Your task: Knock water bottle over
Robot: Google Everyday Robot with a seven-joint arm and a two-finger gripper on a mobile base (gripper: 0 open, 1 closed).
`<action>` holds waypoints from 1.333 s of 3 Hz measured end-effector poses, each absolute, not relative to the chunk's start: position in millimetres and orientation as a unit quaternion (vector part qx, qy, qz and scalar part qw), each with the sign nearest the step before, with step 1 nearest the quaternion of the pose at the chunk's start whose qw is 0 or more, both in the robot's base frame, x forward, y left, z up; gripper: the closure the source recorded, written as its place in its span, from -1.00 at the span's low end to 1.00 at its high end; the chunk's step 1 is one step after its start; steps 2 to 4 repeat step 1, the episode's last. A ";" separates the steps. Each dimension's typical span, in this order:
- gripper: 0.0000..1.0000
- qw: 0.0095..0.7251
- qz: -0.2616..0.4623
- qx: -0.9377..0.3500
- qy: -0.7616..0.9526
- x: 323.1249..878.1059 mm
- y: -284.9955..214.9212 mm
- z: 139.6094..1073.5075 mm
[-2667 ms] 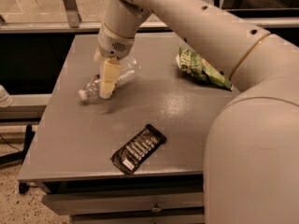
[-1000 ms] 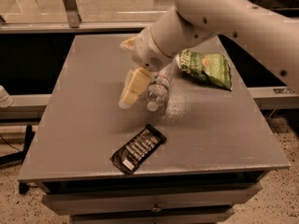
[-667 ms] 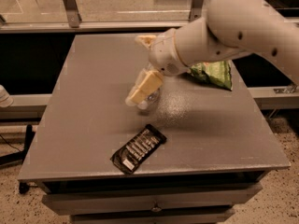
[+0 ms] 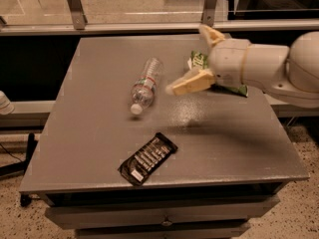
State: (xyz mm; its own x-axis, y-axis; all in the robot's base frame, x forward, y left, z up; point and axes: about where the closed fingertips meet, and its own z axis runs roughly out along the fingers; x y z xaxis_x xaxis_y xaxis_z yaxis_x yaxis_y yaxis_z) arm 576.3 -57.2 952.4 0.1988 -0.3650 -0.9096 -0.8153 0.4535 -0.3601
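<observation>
Though label point(image 4: 144, 82) illegible, jaws beside bottle point(image 4: 145, 87).

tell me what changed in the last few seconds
The gripper moved away from the small clear ribbed plastic water bottle and drew back, open, over the green bag; the bottle now lies on its side, white cap toward the near edge. Bag and flat black packet stayed put.

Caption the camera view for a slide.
Bottle lies on its side on the table, cap toward the near edge; the open gripper hovers beside it, not touching.
</observation>
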 end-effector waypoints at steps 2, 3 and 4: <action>-1.00 0.615 0.167 -0.456 0.622 568.2 -105.5 956.3; -1.00 0.615 0.167 -0.456 0.622 568.2 -105.5 956.3; -1.00 0.615 0.167 -0.456 0.622 568.2 -105.5 956.3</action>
